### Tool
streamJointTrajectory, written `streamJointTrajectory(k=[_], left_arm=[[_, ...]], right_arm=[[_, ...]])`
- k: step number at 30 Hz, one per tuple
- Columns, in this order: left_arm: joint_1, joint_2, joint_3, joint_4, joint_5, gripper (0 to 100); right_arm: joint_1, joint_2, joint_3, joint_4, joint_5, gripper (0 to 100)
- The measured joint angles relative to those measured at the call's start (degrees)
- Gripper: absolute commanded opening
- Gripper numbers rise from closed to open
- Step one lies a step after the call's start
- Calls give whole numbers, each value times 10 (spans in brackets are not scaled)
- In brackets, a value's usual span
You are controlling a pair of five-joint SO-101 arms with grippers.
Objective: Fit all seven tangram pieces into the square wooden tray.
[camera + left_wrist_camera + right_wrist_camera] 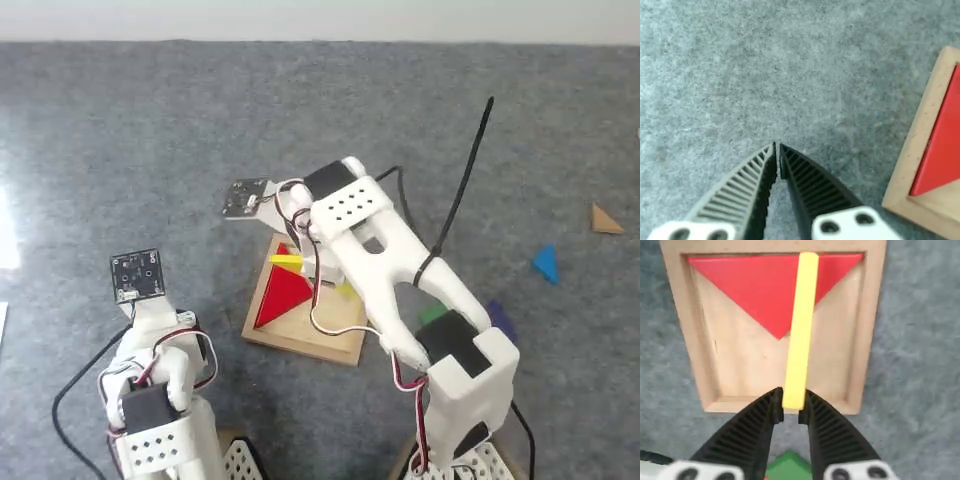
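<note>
The square wooden tray (345,345) lies in the middle of the table, with a red triangle (283,293) flat against one wall. My right gripper (298,252) hangs over it, shut on a yellow piece (287,260). In the right wrist view the yellow piece (800,325) stands on edge between the fingers, above the tray (867,340) and across the red triangle (765,285); the right gripper (791,401) clamps its near end. My left gripper (777,146) is shut on nothing, over carpet beside the tray's rim (917,165).
Loose pieces lie on the grey carpet to the right: a green one (432,313) under the right arm, a purple one (501,320), a blue triangle (545,263) and a tan triangle (604,219). The left arm (150,400) stays at the near left.
</note>
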Motion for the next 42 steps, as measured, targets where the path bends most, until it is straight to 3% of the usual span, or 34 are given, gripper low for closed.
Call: streamJointTrajectory(k=[12, 32, 42], left_arm=[[0, 0, 0, 0, 0, 13], [0, 0, 0, 0, 0, 13], [0, 0, 0, 0, 0, 13]], right_arm=[[59, 3, 0, -41, 113, 6], [52, 65, -20, -55, 120, 6], [53, 71, -76, 0, 120, 6]])
